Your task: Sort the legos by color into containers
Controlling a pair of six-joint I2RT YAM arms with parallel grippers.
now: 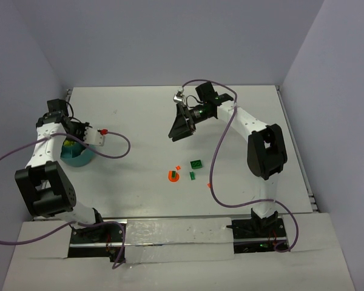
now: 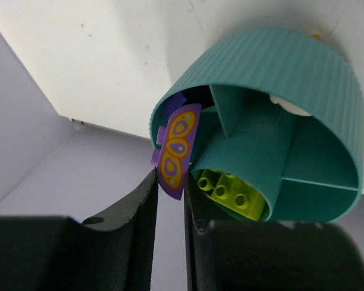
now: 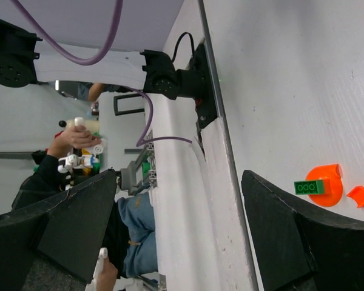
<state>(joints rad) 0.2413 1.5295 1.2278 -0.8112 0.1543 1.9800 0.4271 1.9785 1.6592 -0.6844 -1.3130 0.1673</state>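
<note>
Risk, drop: the purple tile (image 2: 177, 148) hangs right at the rim of the bowl (image 2: 291, 79). Let go from there, I reckon it could tip outward and land on the table (image 1: 139, 121) rather than inside.
Risk, wrong bay: the lime brick (image 2: 233, 193) sits in the compartment next door, with only a divider (image 2: 230, 109) between. A tile that falls askew might slide in with the lime.
Risk, grip: the tile looks pinched by its lower tip only and leans, so it may twist or slip out early.
Risk, bowl: the fingers are close to the wall, and a nudge could shove the bowl.
Left gripper (image 2: 171, 182): nearly closed, clamped on the tile's lower end.
Tile to bowl: its upper end overlaps the rim, in front of the bay where another purple bit (image 2: 177, 103) shows. Whether it touches the rim, I cannot tell.
White piece (image 2: 289, 104): in a bay on the bowl's far side.
Right gripper (image 1: 179, 134): jaws spread wide and holding nothing, hovering over the far middle of the table.
Loose pieces: an orange disc (image 1: 173, 176) with a dark green brick (image 3: 309, 187) on it, an orange chip (image 3: 359, 195) just beside, and another green brick (image 1: 196, 163) near. All lie on the near side of the right gripper, well apart from the bowl.
</note>
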